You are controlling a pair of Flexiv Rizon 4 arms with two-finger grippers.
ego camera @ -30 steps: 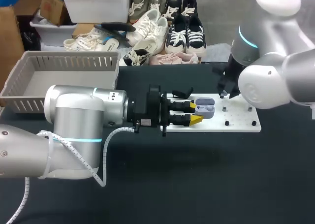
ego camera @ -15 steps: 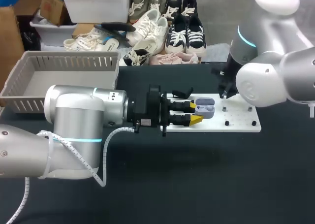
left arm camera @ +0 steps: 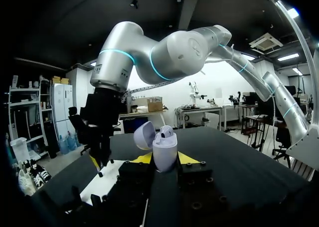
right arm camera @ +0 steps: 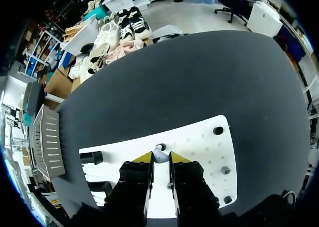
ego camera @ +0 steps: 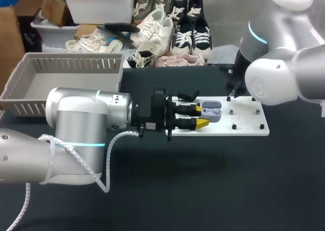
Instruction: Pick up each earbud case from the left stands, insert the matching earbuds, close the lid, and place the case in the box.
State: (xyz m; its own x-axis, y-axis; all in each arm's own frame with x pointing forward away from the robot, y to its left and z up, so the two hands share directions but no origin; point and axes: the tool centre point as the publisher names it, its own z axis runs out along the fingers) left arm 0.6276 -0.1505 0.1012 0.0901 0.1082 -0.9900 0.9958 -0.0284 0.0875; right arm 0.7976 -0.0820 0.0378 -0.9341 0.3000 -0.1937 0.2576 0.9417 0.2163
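Left jaws clamp the case [ego camera: 211, 111] above the white board [ego camera: 249, 131]; right jaws pinch an earbud [right arm camera: 159, 154]; basket [ego camera: 66, 68] at far-left corner of the bench [ego camera: 213, 190].

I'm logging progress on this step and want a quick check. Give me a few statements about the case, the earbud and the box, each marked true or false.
1. The left gripper is shut on the case. True.
2. The case's lid is closed. False: it stands open.
3. The right gripper is shut on an earbud over the white board. True.
4. The case lies in the box. False: it is in the left gripper over the board, apart from the box.
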